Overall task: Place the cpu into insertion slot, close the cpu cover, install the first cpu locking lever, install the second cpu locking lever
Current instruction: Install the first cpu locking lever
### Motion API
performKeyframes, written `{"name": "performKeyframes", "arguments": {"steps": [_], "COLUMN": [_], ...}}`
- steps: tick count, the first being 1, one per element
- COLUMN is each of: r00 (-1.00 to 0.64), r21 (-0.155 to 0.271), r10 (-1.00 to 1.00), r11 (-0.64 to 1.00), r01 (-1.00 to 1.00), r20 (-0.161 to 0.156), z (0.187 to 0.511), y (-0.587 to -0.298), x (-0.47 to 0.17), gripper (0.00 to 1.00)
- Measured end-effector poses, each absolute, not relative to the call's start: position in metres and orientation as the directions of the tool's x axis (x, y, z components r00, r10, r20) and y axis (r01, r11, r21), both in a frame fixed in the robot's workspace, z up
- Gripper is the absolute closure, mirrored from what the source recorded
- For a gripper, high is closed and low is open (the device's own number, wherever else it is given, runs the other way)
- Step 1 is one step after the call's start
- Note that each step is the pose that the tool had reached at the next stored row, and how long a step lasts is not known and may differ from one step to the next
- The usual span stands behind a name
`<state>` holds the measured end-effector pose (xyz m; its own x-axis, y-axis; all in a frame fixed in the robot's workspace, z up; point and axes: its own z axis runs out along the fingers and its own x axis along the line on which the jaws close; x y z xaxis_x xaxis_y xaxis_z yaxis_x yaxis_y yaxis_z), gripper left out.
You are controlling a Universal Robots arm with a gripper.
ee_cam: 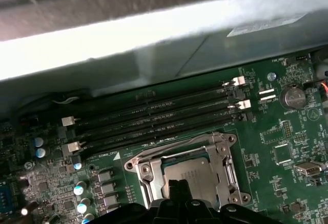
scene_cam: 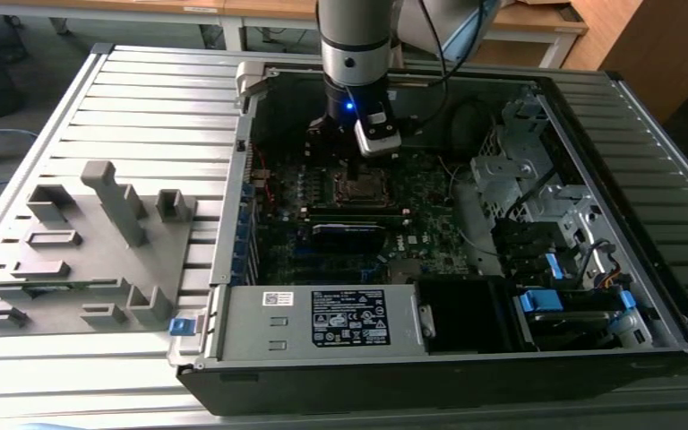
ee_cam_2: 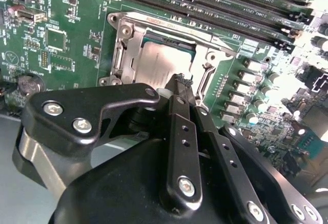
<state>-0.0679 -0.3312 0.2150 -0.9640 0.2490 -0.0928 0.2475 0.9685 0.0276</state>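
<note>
The end effector hangs low over the motherboard inside the open computer case, its fingers pressed together with nothing between them, tips just above the socket's edge. The cpu lies flat in the insertion slot, grey top showing in both wrist views. The cpu cover is down around it, framing the chip. Empty memory slots run just beside the socket.

Grey slatted table, wooden desks behind, wooden cabinet at the exterior view's right
</note>
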Motion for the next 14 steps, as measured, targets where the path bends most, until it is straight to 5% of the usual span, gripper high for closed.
{"name": "performKeyframes", "arguments": {"steps": [14], "r00": [-0.965], "r21": [0.032], "r10": [0.248], "r11": [0.969], "r01": [0.246], "r20": [-0.089], "z": [0.2169], "y": [-0.3312], "x": [-0.0579], "gripper": [0.89]}}
